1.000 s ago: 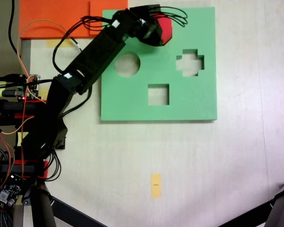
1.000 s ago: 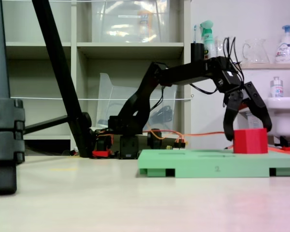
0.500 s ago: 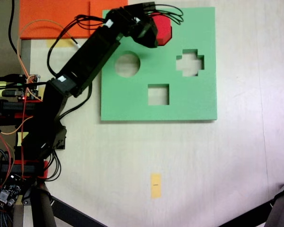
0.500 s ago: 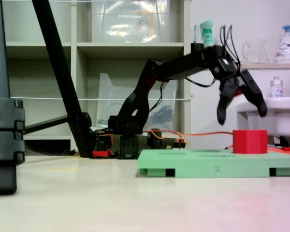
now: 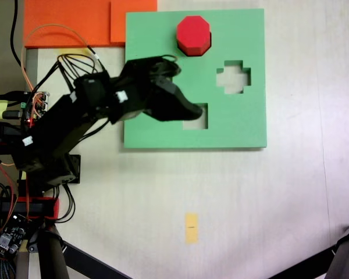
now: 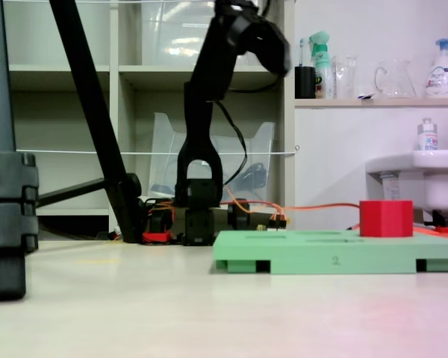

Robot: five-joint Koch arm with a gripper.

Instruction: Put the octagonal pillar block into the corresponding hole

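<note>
Red octagonal pillar block seated in the corresponding hole near the green foam board's far edge, top protruding, black gripper raised over the board's middle, finger state unclear

We see the octagonal pillar block (bright red, eight-sided top) standing upright in the corresponding hole near the green board's far edge; in a fixed view the block rises above the board's surface.
</note>
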